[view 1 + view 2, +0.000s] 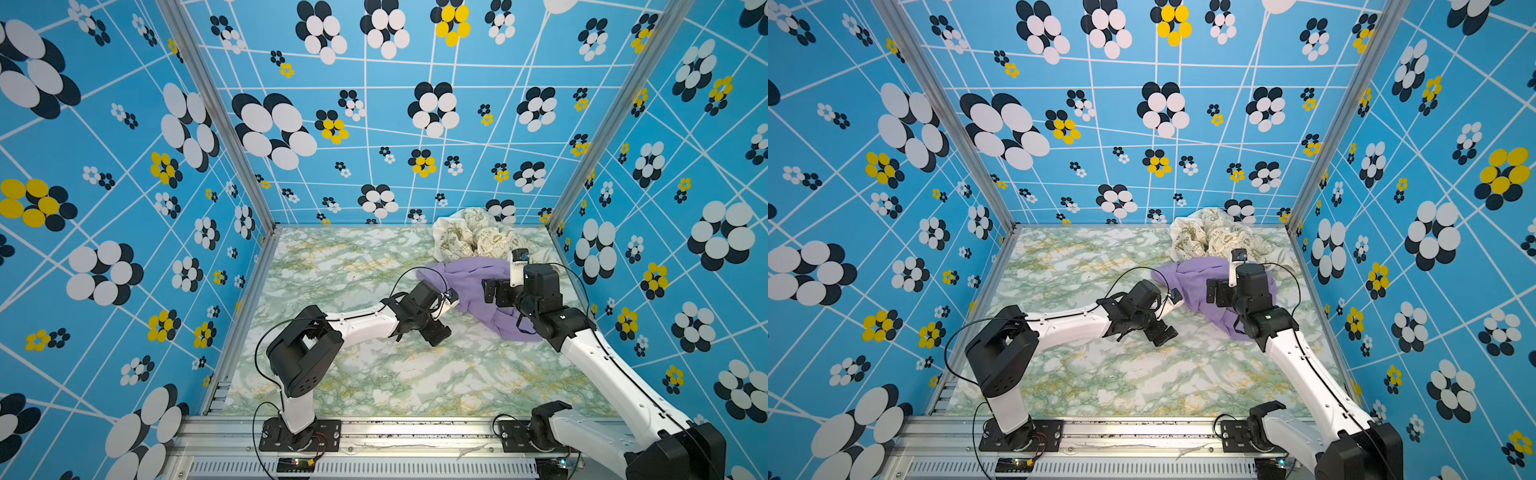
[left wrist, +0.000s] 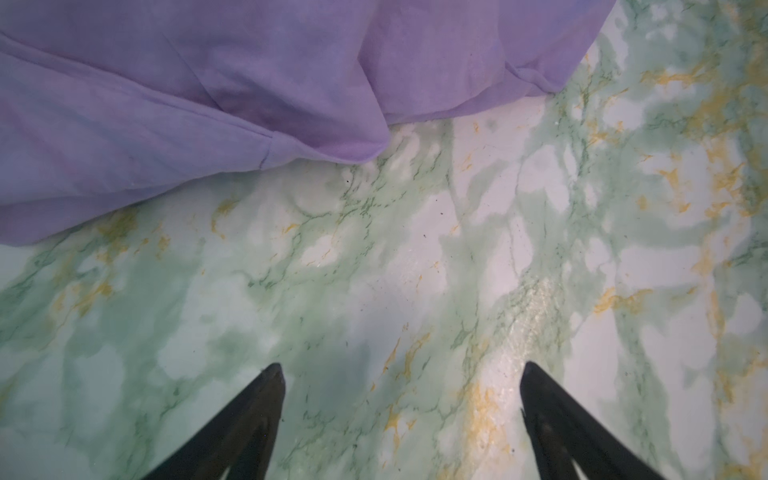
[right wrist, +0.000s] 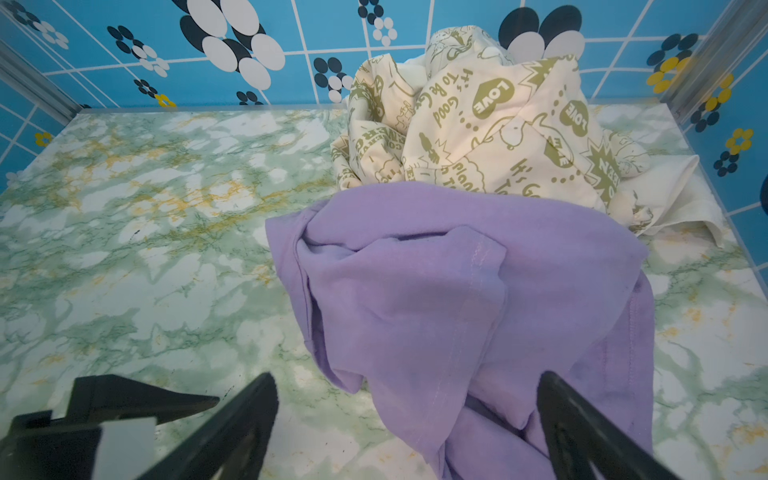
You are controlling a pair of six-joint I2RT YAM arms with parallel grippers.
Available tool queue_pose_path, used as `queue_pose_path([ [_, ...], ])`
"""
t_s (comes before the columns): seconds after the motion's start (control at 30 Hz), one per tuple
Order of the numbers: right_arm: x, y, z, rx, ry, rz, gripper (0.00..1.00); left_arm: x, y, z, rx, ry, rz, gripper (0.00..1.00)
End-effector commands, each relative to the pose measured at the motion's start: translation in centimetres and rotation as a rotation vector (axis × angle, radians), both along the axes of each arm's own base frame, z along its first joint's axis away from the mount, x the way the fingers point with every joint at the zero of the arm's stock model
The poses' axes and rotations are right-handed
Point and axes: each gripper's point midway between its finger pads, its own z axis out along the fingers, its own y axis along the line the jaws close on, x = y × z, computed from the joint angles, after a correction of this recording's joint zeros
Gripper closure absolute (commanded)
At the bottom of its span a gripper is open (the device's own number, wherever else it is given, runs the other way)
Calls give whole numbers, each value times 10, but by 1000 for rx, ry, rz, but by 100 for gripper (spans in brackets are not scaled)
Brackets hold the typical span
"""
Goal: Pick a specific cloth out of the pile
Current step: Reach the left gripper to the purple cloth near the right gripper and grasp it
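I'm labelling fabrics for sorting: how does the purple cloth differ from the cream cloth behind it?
Print: the purple cloth is plain lavender; the cream cloth carries olive-green cartoons and words. Pose: the purple cloth lies lower and spread; the cream cloth is bunched into a taller mound. Both are soft, crumpled fabric.

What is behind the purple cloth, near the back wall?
The cream pile with green print sits behind the purple cloth. The cloth hides the pile's near edge.
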Motion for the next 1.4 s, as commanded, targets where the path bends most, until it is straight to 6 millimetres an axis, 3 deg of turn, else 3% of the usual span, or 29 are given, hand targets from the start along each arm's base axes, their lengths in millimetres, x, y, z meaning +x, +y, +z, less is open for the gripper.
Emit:
queue_pose_path([
  [0.0,-2,-6,1,8,-22,-28,1,11,-9,-4,11,-26,11,14],
  [0.23,-4,-9,3,4,-34,-39,1,18,-14,-29,37,7,35,30],
  [0.4,-4,-11,7,4,-45,-45,1,18,-16,-35,32,21,42,61],
  [0.53,-4,-12,9,4,-52,-51,1,18,-17,-24,-7,6,48,87],
  [0.63,-5,-15,9,5,-57,-59,1,18,-17,-3,-57,-27,52,100],
  [0.8,-7,-18,10,-2,-64,-73,1,18,-10,42,-142,-103,70,100],
  [1.17,-6,-22,4,-8,-65,-93,1,15,27,134,-293,-235,143,100],
  [1.37,-5,-24,2,-13,-67,-105,1,15,44,164,-335,-272,169,100],
])
